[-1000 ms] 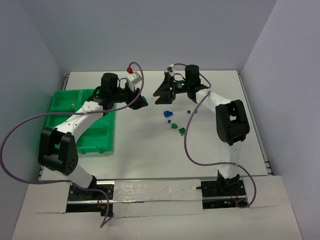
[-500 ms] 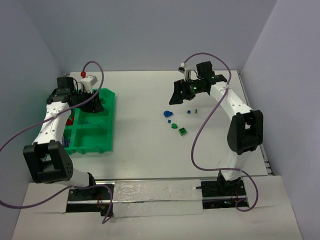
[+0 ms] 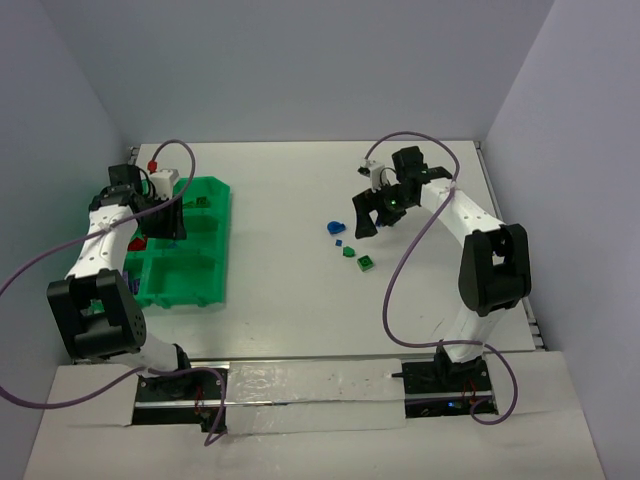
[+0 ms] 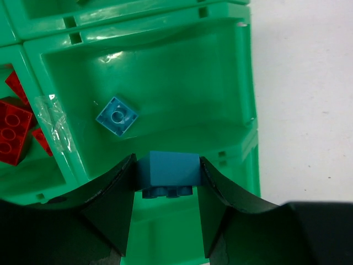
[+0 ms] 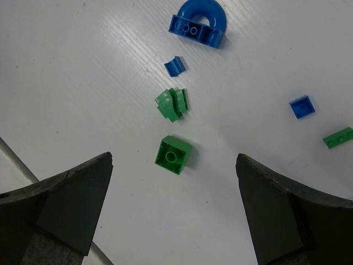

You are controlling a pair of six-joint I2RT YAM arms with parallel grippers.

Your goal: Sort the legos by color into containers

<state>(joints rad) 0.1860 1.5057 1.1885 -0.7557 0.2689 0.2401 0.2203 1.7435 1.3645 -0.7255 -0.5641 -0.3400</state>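
My left gripper (image 4: 167,165) is shut on a teal brick (image 4: 168,172), studs down, over the green tray (image 4: 251,83). The bin just ahead of it holds one light blue lego (image 4: 117,116); the bin to its left holds red legos (image 4: 12,131). From above, the left gripper (image 3: 160,215) hangs over the tray's (image 3: 205,270) far left part. My right gripper (image 5: 174,160) is open above the loose legos: a green brick (image 5: 174,155) lies between its fingers, with a green piece (image 5: 171,104), a small blue piece (image 5: 175,67) and a blue arch (image 5: 197,23) beyond.
A small blue plate (image 5: 303,106) and a green plate (image 5: 338,137) lie to the right of the cluster. In the top view the loose legos (image 3: 349,250) sit mid-table, left of the right gripper (image 3: 372,215). Purple cables loop beside both arms.
The left arm has swung from mid-table leftwards to over the tray, still holding the teal brick. The right gripper has moved right and then nearer, down over the loose legos.
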